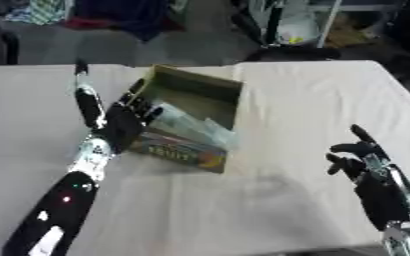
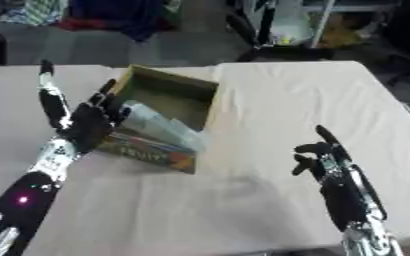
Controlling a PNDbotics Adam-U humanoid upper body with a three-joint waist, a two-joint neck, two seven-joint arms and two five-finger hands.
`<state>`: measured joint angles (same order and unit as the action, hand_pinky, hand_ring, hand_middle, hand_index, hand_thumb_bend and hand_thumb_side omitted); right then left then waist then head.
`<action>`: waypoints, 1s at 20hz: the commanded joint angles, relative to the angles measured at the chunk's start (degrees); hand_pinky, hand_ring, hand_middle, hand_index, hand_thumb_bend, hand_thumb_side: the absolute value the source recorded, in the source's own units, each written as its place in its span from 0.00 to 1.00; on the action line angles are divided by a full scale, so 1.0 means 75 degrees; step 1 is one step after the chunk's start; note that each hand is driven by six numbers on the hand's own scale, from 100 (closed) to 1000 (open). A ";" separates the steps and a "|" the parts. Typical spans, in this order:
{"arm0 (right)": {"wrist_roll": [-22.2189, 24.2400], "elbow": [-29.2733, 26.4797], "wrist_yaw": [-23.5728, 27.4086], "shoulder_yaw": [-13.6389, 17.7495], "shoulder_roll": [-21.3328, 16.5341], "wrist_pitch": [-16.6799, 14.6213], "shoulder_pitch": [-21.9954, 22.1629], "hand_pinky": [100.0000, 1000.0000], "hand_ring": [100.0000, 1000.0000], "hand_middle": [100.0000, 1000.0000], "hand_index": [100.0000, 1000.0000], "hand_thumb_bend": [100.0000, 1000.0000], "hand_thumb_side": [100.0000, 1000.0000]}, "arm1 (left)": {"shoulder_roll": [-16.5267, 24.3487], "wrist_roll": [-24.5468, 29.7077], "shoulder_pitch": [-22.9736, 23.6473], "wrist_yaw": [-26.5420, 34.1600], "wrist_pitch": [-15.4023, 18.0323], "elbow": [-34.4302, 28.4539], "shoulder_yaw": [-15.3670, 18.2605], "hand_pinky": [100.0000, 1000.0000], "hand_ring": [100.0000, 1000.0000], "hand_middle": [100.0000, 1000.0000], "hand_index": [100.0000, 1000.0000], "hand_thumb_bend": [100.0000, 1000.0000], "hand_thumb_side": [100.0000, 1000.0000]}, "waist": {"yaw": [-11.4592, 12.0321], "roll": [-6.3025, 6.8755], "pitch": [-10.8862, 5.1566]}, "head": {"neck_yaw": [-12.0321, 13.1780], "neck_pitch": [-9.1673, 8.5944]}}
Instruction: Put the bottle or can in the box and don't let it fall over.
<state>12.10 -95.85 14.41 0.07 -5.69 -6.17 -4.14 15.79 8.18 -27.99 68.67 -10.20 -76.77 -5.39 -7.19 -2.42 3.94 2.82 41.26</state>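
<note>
An open cardboard box (image 1: 210,84) with a colourful printed front wall stands in the middle of the white table. A clear plastic bottle (image 1: 189,128) lies tilted in it, its lower end leaning over the front wall. My left hand (image 1: 121,125) is at the box's left side, open, with its fingers spread by the bottle's upper end and one finger pointing far up. Whether it touches the bottle is unclear. My right hand (image 2: 327,162) hovers open near the lower right, well away from the box, holding nothing.
The white tablecloth (image 1: 313,110) spreads wide to the right of the box and in front of it. The table's far edge runs just behind the box, and beyond it are dark clutter and furniture legs (image 1: 331,20). The right edge slants down at far right.
</note>
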 commanded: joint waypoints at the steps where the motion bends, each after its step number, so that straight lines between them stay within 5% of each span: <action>1: -0.0089 -0.0050 -0.0058 0.0109 -0.0177 -0.0022 -0.0007 0.87 0.40 0.59 1.00 0.00 0.57 | 0.0611 0.0377 0.0262 0.0245 0.0400 -0.0744 0.0572 0.47 0.37 0.30 1.00 0.58 1.00 | 0.0058 0.0048 -0.0124 | -0.0065 0.0039; 6: -0.0123 -0.0049 -0.0077 0.0137 -0.0191 -0.0029 0.0019 0.87 0.40 0.59 1.00 0.00 0.57 | 0.0626 0.0938 0.1073 0.0190 0.0976 -0.1680 0.1106 0.47 0.39 0.32 1.00 0.54 0.99 | 0.0155 0.0083 -0.0150 | -0.0032 0.0089; 13: -0.0153 -0.0041 -0.0078 0.0167 -0.0194 -0.0030 0.0033 0.87 0.40 0.59 1.00 0.00 0.56 | 0.0033 0.0518 0.2057 -0.0394 0.1753 -0.3003 0.1038 0.48 0.39 0.32 1.00 0.55 0.97 | 0.0220 0.0107 -0.0219 | -0.0042 0.0121; 20: -0.0159 -0.0042 -0.0079 0.0171 -0.0206 -0.0033 0.0039 0.87 0.40 0.59 1.00 0.00 0.56 | -0.0134 -0.0323 0.2431 -0.0853 0.1615 -0.4158 0.0992 0.49 0.41 0.32 1.00 0.52 0.98 | 0.0245 0.0126 -0.0236 | -0.0036 0.0121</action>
<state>11.02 -95.55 13.89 1.04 -5.99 -6.38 -3.49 14.48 6.87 -9.42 63.12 2.15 -105.68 1.97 -5.40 -1.59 3.00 2.45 42.24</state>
